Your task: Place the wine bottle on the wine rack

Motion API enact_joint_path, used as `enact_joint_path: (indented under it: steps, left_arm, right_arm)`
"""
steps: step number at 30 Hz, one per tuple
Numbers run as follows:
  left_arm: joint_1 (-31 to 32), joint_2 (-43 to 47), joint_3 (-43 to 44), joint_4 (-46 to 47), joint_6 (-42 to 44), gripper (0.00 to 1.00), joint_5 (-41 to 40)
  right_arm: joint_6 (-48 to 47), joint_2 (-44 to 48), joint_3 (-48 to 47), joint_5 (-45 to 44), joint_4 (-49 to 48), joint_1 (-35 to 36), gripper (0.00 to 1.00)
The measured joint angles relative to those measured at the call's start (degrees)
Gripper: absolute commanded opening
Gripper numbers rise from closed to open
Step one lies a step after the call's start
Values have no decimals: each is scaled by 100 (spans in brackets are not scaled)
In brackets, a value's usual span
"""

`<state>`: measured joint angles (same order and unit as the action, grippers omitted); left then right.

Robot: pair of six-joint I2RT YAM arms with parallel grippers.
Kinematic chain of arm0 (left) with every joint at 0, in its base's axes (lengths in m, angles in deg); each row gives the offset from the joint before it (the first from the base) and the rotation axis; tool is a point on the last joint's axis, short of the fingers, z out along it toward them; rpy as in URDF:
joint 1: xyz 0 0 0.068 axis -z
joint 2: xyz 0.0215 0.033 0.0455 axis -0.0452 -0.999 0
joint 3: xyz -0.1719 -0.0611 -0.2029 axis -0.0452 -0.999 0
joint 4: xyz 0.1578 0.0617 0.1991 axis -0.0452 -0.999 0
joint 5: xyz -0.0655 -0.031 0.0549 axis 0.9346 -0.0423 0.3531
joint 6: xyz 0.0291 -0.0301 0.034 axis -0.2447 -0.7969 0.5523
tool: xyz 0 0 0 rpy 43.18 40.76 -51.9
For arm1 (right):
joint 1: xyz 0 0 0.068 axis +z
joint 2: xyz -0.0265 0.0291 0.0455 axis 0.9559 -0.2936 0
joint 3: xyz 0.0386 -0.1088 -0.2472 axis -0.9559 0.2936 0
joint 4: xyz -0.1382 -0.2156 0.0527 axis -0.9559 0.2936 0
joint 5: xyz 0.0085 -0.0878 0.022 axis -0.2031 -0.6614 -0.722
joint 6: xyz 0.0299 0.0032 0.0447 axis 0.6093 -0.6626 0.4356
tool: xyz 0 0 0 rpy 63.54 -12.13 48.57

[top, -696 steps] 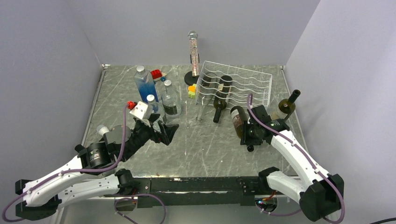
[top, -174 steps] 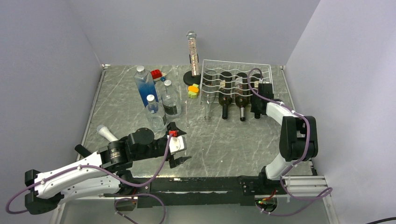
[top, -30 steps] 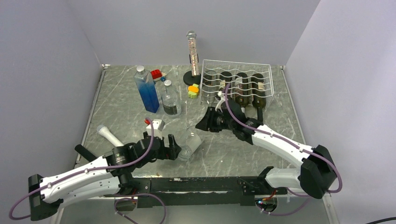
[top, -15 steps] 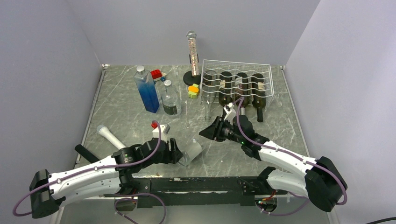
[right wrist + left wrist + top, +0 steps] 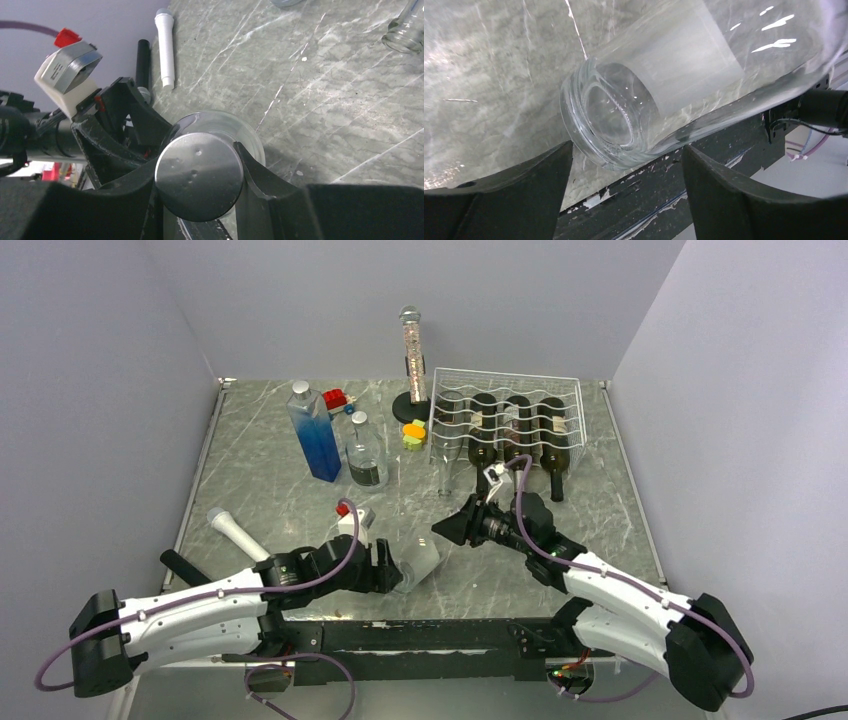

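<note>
- Runs a two-arm regrip of the clear bottle (image 5: 420, 558); judging by the layout, not yet heading for the wine rack (image 5: 505, 374).
- Finds the bottle low over the table (image 5: 260, 480) near the front edge, tilted, base toward the left gripper (image 5: 626, 147), neck toward the right gripper (image 5: 447, 528), well apart from the rack.
- Pinches the silver cap (image 5: 199, 177) between the right fingers (image 5: 265, 185), set narrow, touching it on both sides.
- Straddles the glass base with the left fingers (image 5: 524, 190), partly spread; cannot tell whether pressing or just beside the glass.
- To do it well: keep one firm grip before letting go with the other.
- Prefer a hold on the body or neck over the smooth cap alone; likely slippery there, with the weight down at the base.
- Then lift clear of the table, turn the base toward the rack, aim at a free cradle, slide in base first.
- Avoid knocking the dark bottles (image 5: 520, 435) lying in the rack.
- Cannot confirm a free cradle: looks like a second clear bottle (image 5: 445, 475) in the leftmost slot, neck poking out, faint against the wires.
- Cuts off the held bottle's neck in the left wrist view; hides most of its body behind the cap in the right wrist view.
- Cannot read the pale label patch on the glass; cannot tell whether any liquid inside.
</note>
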<state>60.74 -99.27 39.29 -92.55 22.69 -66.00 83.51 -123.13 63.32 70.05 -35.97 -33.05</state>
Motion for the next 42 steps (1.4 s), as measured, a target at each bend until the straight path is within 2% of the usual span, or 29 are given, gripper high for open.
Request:
enact_joint_path:
  steps: [4, 10, 17, 21, 29, 36, 39, 42]
  left_arm:
    - [11, -92, -195, 114, -133, 92, 297]
    - [11, 293, -647, 326, -363, 91, 562]
    - [31, 688, -756, 409, -533, 72, 507]
    - [46, 859, -761, 393, -627, 68, 343]
    - [85, 977, -691, 39, -640, 73, 48]
    - [-72, 999, -289, -752, -352, 76, -466]
    - [-245, 1025, -219, -826, -201, 77, -1008]
    - [-435, 938, -72, -343, -229, 78, -1314]
  right_arm:
    - [-63, 396, 302, 72, -61, -2, 0]
    - [63, 730, 737, 214, -337, -2, 0]
    - [369, 743, 1025, 260, -651, -2, 0]
    - [540, 555, 1093, 243, -925, 13, 0]
    - [424, 133, 1099, 61, -1467, 267, 0]
    - [586, -387, 1416, 74, -2199, 566, 0]
    - [584, -608, 1569, 297, -1958, 896, 0]
    - [527, -927, 1596, 719, -1423, 1440, 0]
